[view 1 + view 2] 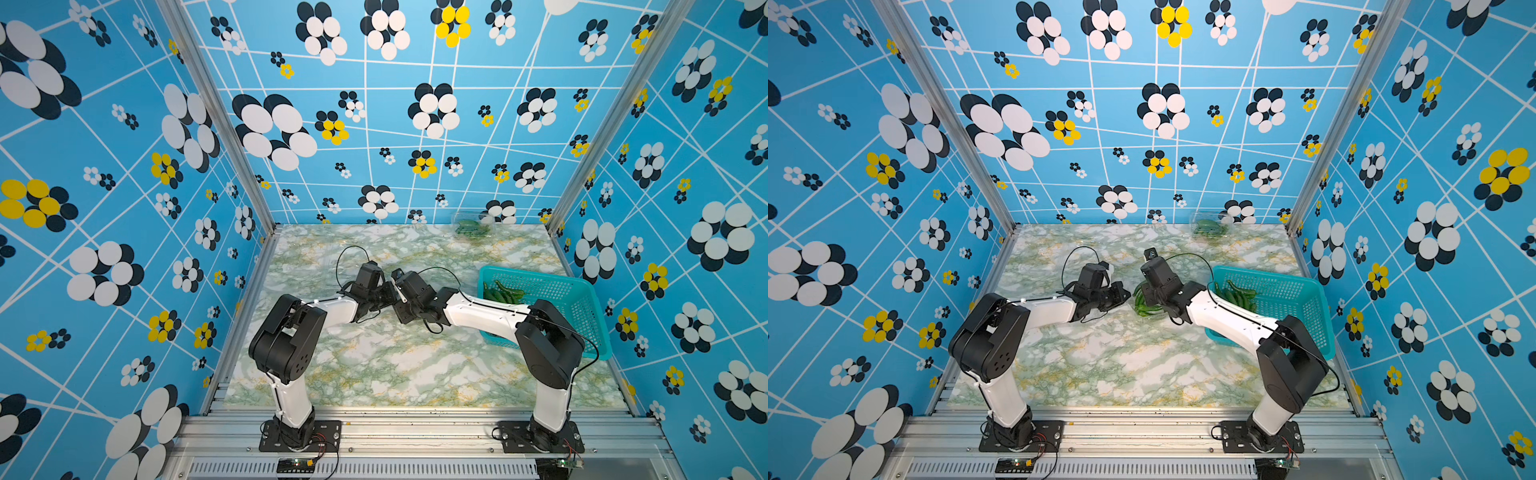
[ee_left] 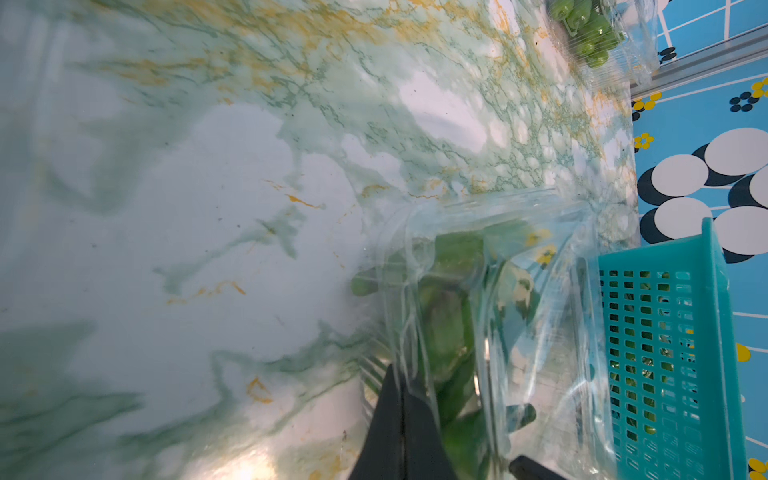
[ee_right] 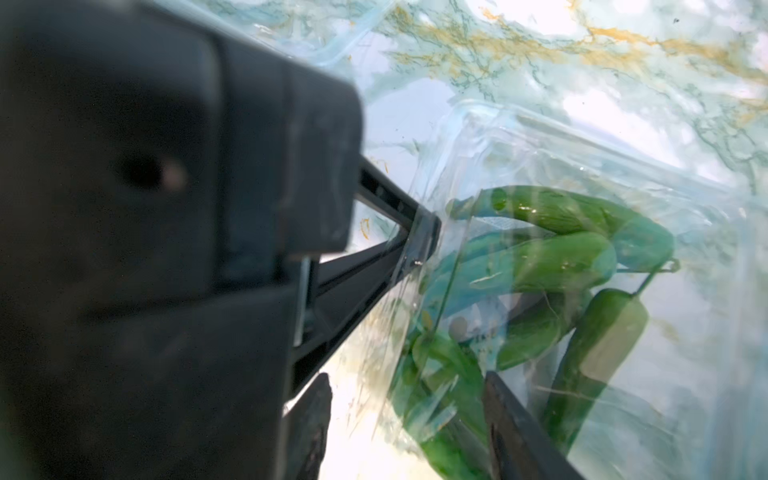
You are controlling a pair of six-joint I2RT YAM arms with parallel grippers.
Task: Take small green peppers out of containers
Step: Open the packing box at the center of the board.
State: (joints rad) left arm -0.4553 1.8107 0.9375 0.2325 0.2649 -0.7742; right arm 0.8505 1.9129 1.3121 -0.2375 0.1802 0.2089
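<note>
Green-marbled table (image 1: pixel 374 365), centre: a clear clamshell container (image 1: pixel 1148 309) sits between both arms.
The left gripper (image 2: pixel 401 415) pinches its flimsy rim; the right gripper (image 3: pixel 407 378) straddles it, grip unclear. The peppers (image 3: pixel 561 257) inside look slick and light; I'd grasp them mid-body.

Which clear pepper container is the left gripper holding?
The container mid-table, its plastic edge pinched in the left gripper, next to the teal basket. The other container sits alone at the far edge of the table.

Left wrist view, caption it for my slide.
Left gripper pinching a clear container of green peppers beside the teal basket.
</note>
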